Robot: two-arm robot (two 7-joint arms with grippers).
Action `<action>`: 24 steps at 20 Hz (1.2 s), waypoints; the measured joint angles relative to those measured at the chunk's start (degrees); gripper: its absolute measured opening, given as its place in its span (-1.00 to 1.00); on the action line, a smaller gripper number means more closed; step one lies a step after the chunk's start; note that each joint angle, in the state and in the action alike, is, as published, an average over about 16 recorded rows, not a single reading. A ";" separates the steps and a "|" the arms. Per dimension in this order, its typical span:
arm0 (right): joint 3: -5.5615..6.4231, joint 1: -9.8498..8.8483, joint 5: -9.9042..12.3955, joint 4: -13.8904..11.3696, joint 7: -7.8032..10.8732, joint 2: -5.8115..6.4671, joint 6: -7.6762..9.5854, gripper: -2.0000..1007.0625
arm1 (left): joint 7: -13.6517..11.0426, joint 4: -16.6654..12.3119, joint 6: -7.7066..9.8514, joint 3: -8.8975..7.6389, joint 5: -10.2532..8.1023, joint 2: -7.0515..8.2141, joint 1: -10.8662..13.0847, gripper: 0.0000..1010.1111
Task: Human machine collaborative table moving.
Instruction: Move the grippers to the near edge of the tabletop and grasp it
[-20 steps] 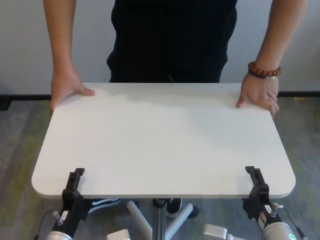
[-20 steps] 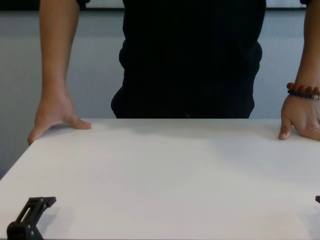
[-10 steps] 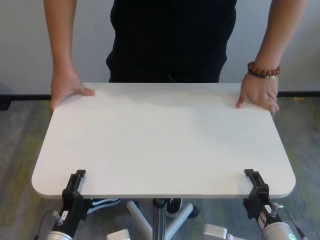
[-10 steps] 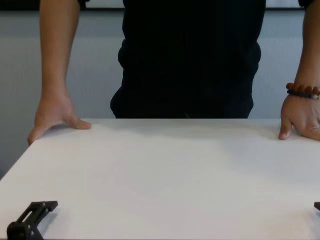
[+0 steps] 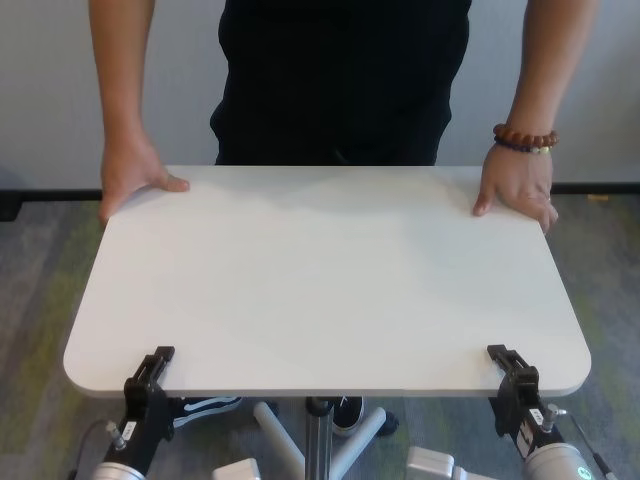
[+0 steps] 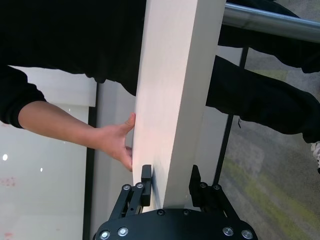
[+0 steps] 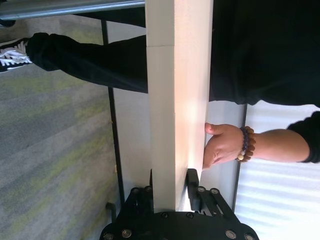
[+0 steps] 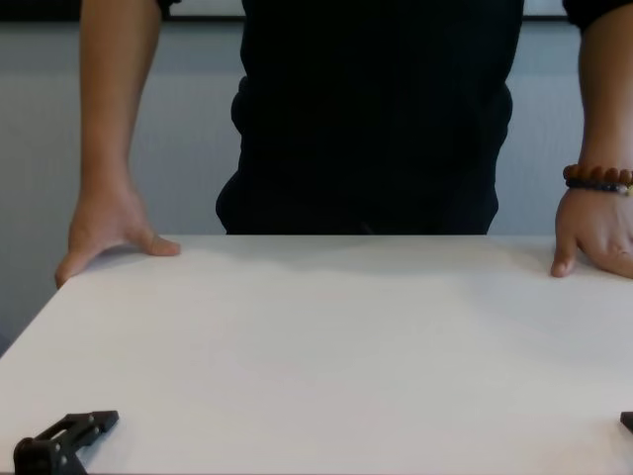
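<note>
The white table [image 5: 320,270] stands between me and the human [image 5: 340,80], who wears black. One bare hand [image 5: 135,180] rests on the far left corner. The other hand [image 5: 518,190], with a brown beaded bracelet [image 5: 525,138], rests on the far right corner. My left gripper [image 5: 155,365] is at the near edge's left end, and the left wrist view shows the left gripper [image 6: 170,182] shut on the table edge [image 6: 165,125]. My right gripper [image 5: 500,362] is at the near right end; the right gripper [image 7: 172,182] clamps the board [image 7: 175,100] tightly.
A slim metal centre post [image 5: 318,440] with splayed base legs stands under the tabletop. The person's shoes [image 5: 210,405] show beneath it. Grey and green carpet [image 5: 40,300] lies on both sides, and a pale wall [image 5: 40,90] is behind the person.
The upper fingers of both grippers have come down onto the tabletop, closing on the near edge. The table and the person's hands have stayed where they were.
</note>
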 joint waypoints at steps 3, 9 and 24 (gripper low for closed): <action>0.00 0.00 -0.01 0.00 -0.01 0.00 0.00 -0.33 | 0.01 0.00 0.00 0.00 0.00 0.00 0.00 -0.08; 0.00 0.00 -0.02 0.00 -0.03 0.00 0.00 -0.45 | 0.02 0.00 0.00 -0.01 0.00 0.00 0.00 -0.24; 0.00 -0.01 0.01 0.00 -0.01 0.00 0.00 -0.46 | 0.02 0.01 0.00 -0.01 0.01 0.00 -0.01 -0.43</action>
